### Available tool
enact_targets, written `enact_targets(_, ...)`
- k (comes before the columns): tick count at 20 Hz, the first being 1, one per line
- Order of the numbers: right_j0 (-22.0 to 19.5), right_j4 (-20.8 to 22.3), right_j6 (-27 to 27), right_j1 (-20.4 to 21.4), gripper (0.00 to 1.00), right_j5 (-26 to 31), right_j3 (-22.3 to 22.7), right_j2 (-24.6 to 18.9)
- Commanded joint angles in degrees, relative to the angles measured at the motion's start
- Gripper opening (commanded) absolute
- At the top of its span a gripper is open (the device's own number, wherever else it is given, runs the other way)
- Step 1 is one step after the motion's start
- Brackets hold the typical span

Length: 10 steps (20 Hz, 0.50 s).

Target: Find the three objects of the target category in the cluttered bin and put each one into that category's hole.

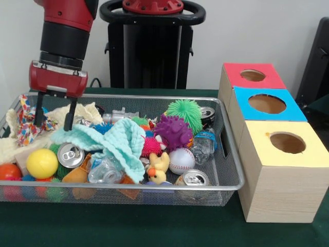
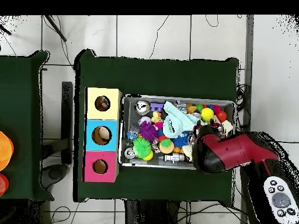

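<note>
Bin (image 1: 230, 154) below, claw (image 1: 54, 119) open and empty above mint cloth (image 1: 115, 141).

No readable text, label, brand or number is showing on any object in the front or overhead view

Red and black arm (image 1: 66, 23) descending vertically from above at the front view's left, wrist straight, ending in a red-bodied gripper (image 1: 54, 119) pointed down with two dark fingers (image 1: 39, 110) spread apart, nothing between them; seen overhead as a red bulk (image 2: 225, 153) reaching in from the right.
</note>
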<state>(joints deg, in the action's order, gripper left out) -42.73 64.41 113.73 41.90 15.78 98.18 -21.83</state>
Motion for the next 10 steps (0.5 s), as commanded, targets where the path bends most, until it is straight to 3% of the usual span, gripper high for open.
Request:
enact_targets(1,4.7,5.7,3.2,-3.2,1.00,0.4,-2.3,6.7)
enact_targets(5,6.9,6.2,6.5,-4.8,1.00,-2.5,-3.2,10.1)
enact_targets(10,2.3,3.3,-0.5,-1.2,1.00,-2.4,0.4,8.6)
